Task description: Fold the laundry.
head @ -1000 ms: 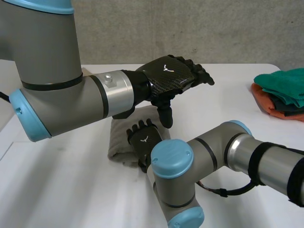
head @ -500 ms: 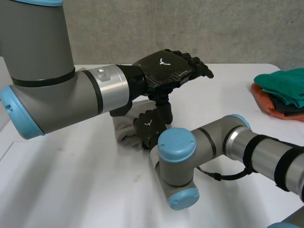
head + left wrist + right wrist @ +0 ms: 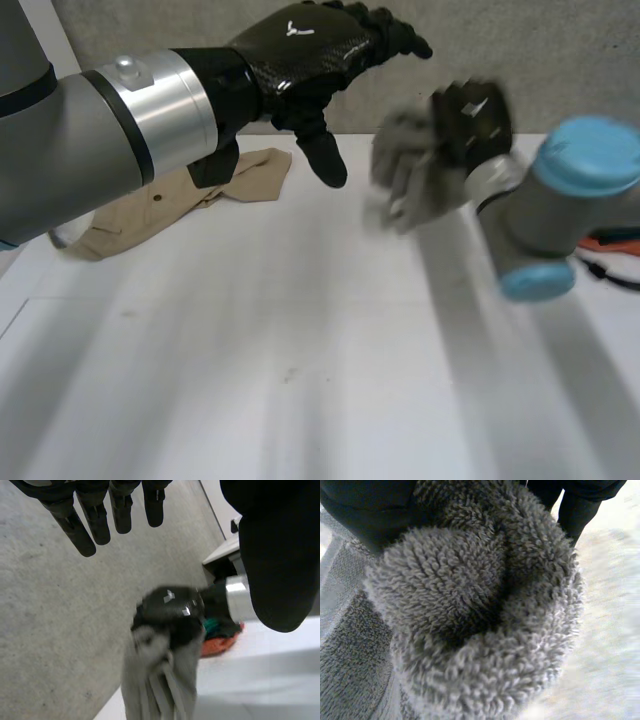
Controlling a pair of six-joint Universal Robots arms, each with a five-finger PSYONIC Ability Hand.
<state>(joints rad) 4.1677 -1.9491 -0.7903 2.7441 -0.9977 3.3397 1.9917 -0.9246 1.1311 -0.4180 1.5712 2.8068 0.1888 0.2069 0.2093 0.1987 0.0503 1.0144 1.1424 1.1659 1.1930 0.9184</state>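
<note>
Aloft, the right hand [image 3: 474, 112] clutches a bunched grey terry towel [image 3: 405, 178], left hand [image 3: 300, 52] splayed.

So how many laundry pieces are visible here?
5: a grey towel in the right hand, a beige garment on the table behind the left arm, a green cloth, a black cloth and an orange cloth piled at the table's right; more may be hidden.

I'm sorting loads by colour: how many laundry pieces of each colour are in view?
grey towel: 1, clutched by the right hand
tan garment: 1
green cloth: 1
orange cloth: 1
black cloth: 1
Total: 5
</note>
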